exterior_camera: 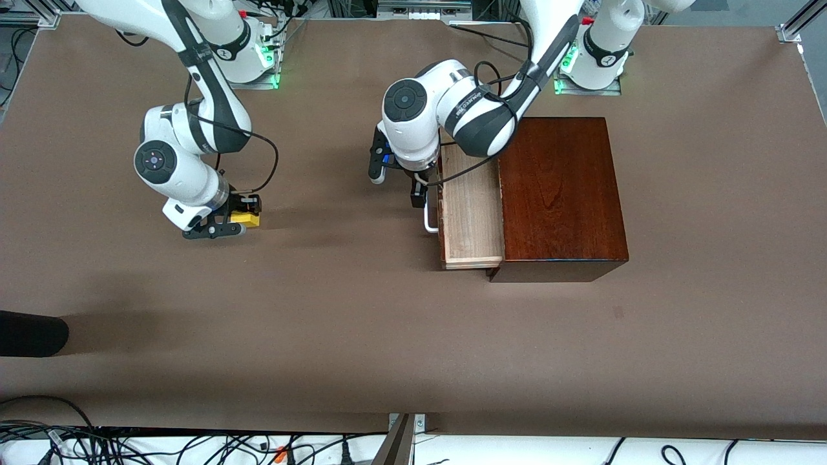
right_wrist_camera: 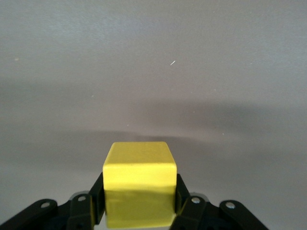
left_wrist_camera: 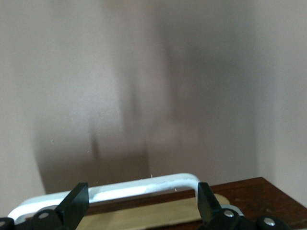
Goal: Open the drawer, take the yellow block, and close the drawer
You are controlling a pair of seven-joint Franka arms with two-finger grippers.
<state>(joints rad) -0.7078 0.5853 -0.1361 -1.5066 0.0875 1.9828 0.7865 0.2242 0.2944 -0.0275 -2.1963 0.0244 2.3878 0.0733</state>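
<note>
The drawer [exterior_camera: 470, 213] stands pulled out of the dark mahogany box [exterior_camera: 562, 194] toward the right arm's end of the table, and its pale wood tray shows nothing inside. My left gripper [exterior_camera: 418, 192] is at the white handle [exterior_camera: 429, 223], open. The handle bar [left_wrist_camera: 144, 188] lies between the wide-apart fingers [left_wrist_camera: 76, 205], which do not clamp it. My right gripper [exterior_camera: 240, 218] is shut on the yellow block [exterior_camera: 246, 219], low over bare table well away from the box. The cube [right_wrist_camera: 139, 184] fills the gap between the right gripper's [right_wrist_camera: 139, 203] fingers.
A dark rounded object [exterior_camera: 32, 333] reaches in at the table's edge, at the right arm's end and nearer the camera. Cables and a metal bracket [exterior_camera: 404, 436] run along the near edge. Both arm bases stand at the back.
</note>
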